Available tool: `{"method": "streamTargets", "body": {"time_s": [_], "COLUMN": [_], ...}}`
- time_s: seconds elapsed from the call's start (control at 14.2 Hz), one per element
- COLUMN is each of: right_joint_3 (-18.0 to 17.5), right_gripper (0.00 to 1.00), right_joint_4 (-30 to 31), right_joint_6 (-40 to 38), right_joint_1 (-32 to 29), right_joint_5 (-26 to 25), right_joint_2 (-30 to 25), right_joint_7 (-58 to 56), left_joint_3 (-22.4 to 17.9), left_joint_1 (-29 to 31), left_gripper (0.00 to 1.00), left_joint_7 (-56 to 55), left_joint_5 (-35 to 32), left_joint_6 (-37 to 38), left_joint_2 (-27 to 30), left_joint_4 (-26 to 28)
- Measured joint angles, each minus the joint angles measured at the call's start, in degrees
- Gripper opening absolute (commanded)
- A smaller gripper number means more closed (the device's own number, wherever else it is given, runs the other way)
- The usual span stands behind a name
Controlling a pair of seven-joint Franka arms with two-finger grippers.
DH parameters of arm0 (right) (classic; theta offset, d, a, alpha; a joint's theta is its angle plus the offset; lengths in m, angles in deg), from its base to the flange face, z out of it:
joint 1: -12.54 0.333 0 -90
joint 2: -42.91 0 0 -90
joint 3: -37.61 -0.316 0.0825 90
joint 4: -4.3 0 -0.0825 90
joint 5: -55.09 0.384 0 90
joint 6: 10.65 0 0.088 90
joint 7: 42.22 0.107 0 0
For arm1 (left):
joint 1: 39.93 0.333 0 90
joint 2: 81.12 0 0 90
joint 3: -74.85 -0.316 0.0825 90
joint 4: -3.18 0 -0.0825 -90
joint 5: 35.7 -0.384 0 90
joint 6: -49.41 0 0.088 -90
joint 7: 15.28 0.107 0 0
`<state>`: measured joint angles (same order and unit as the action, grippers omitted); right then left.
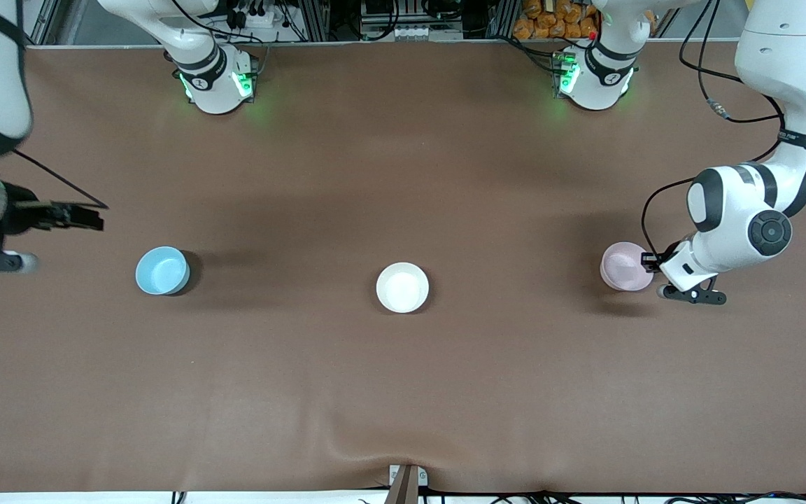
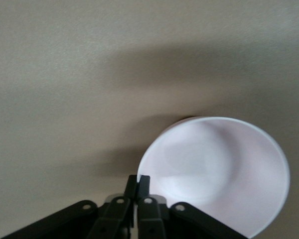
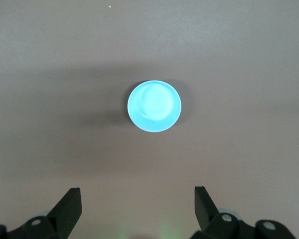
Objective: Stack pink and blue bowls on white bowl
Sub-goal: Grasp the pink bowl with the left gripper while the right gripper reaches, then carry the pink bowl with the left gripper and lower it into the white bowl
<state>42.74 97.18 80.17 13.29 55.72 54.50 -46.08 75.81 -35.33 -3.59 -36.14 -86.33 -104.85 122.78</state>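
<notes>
The pale pink bowl (image 1: 623, 266) stands on the table toward the left arm's end. My left gripper (image 1: 650, 262) is low at its rim and shut on it; in the left wrist view the fingertips (image 2: 138, 180) pinch the edge of the pink bowl (image 2: 214, 169). The plain white bowl (image 1: 402, 287) stands upright at the table's middle. The light blue bowl (image 1: 162, 270) stands toward the right arm's end. My right gripper (image 1: 85, 215) is open and empty, held high beside the blue bowl; its wrist view shows the blue bowl (image 3: 154, 105) well beneath the spread gripper (image 3: 137, 199).
The three bowls stand well apart in a row on the brown table cover (image 1: 403, 392). The two arm bases (image 1: 217, 80) (image 1: 592, 77) stand at the edge farthest from the front camera. A small bracket (image 1: 406, 479) sits at the nearest edge.
</notes>
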Motion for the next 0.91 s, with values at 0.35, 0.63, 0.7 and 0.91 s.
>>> {"method": "streamTargets", "body": {"time_s": [0.35,0.63,0.7,0.91], "right_joint_3": [0.1,0.2,0.2,0.3], "right_gripper": [1.0,1.0,1.0,1.0], "right_joint_4": [5.1,9.6,10.4,11.4], "right_joint_6": [4.8,7.9,8.6,9.4], "right_joint_1": [-0.1,-2.0,-2.5,-3.3], "right_joint_5": [0.0,0.0,0.0,0.0], "right_joint_2": [1.2,1.2,1.3,1.3], "right_joint_7": [-2.9,-6.3,-7.1,-8.1], "left_joint_3": [0.4,2.2,3.0,3.8], "left_joint_1": [0.0,-0.4,-1.1,-6.2], "left_gripper": [0.0,0.0,0.0,0.0], "left_joint_7": [0.0,-0.8,-2.6,-10.4], "left_joint_5": [2.7,10.2,10.5,10.6], "left_joint_6": [2.6,17.6,19.6,20.8], "left_joint_2": [0.7,3.4,3.5,2.7], "left_joint_4": [-0.9,-10.3,-13.0,-18.0]}}
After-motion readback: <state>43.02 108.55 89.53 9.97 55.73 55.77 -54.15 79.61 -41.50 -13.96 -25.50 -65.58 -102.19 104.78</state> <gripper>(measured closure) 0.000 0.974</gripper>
